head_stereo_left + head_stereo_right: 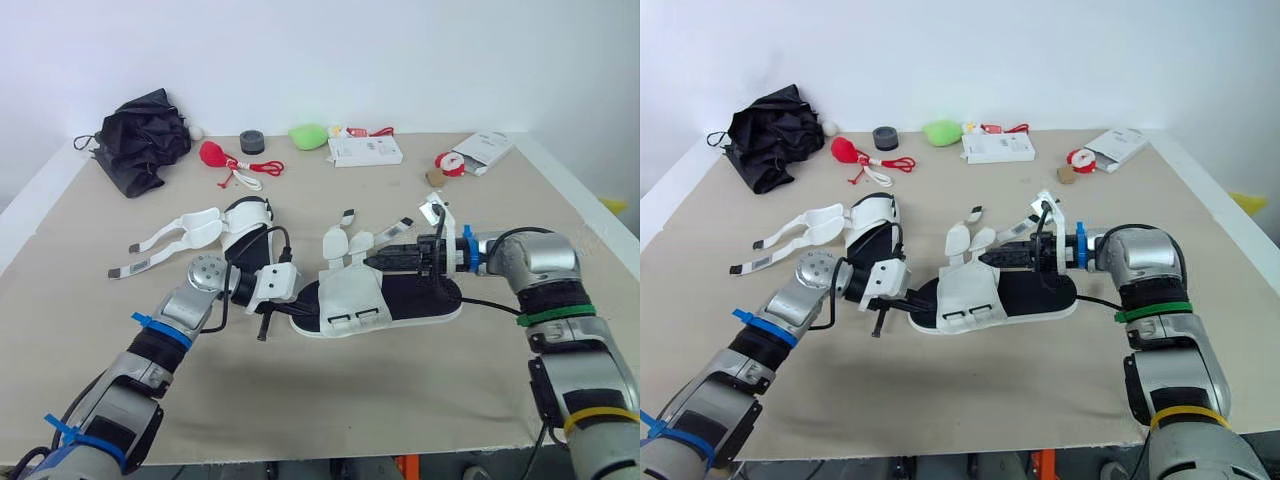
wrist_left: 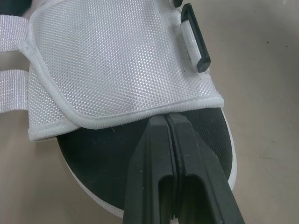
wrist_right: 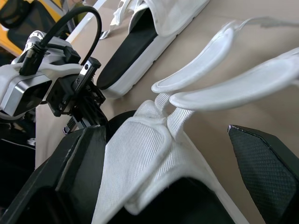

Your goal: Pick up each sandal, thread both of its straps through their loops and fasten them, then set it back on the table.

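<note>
One white sandal with a black insole lies in the middle of the table, its two straps undone and splayed towards the back. My left gripper is at its toe end, shut, with the fingertips against the edge of the white mesh upper; nothing shows between them. From the right, my right gripper reaches over the sandal's middle near the straps, standing open with its fingers wide apart. A second sandal lies behind the left gripper, straps spread out to the left.
Along the back of the table lie a black folded umbrella, a red item with cord, a black roll, a green object and two white boxes. Bare tabletop stretches in front of the sandal.
</note>
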Available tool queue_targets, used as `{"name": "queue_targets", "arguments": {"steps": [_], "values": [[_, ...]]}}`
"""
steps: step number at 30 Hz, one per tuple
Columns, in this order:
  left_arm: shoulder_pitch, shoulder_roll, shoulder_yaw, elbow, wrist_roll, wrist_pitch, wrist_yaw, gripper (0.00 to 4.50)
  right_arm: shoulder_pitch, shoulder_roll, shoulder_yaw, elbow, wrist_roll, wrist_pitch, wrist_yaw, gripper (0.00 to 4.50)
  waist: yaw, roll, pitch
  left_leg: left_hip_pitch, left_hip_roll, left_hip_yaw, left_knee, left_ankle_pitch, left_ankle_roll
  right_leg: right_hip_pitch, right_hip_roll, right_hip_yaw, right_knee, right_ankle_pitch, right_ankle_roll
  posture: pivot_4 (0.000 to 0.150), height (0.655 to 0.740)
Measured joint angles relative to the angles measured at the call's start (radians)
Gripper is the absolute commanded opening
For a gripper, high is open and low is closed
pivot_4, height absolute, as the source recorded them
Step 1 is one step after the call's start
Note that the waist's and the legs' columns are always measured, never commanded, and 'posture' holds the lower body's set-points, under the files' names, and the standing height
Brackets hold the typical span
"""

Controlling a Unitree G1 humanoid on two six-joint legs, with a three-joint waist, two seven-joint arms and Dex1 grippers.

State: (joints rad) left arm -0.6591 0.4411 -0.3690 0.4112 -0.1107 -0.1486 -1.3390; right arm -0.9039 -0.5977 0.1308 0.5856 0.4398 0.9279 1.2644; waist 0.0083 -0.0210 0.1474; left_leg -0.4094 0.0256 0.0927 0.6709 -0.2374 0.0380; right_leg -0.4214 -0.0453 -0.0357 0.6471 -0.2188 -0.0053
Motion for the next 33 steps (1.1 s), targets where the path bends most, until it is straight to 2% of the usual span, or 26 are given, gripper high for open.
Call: {"name": "queue_targets", "arguments": {"steps": [7, 22, 33], "values": [[0.015, 0.003, 0.007, -0.027, 0.000, 0.022, 0.005, 0.00, -0.061, 0.082, -0.002, 0.152, -0.038, -0.077, -0.014, 4.48, -0.001, 0.000, 0.000, 0.000, 0.000, 0.000, 0.000, 0.000, 0.000, 0.000, 0.000, 0.000, 0.000, 0.002, 0.001, 0.150, 0.7400], [0.040, 0.006, 0.019, -0.076, 0.000, 0.072, 0.021, 0.00, -0.225, 0.209, -0.256, 0.541, -0.043, -0.327, -0.225, 4.48, -0.002, 0.000, 0.000, 0.000, 0.000, 0.000, -0.002, 0.000, 0.000, -0.001, 0.001, 0.000, 0.000, 0.003, -0.003, 0.150, 0.7400], [0.044, 0.006, 0.020, -0.085, -0.005, 0.087, 0.025, 0.00, -0.285, 0.252, -0.347, 0.653, -0.055, -0.439, -0.362, 4.48, -0.003, 0.001, 0.000, 0.000, 0.000, 0.000, -0.002, 0.000, 0.000, -0.001, 0.001, 0.000, 0.000, 0.003, -0.003, 0.150, 0.7400]]}}
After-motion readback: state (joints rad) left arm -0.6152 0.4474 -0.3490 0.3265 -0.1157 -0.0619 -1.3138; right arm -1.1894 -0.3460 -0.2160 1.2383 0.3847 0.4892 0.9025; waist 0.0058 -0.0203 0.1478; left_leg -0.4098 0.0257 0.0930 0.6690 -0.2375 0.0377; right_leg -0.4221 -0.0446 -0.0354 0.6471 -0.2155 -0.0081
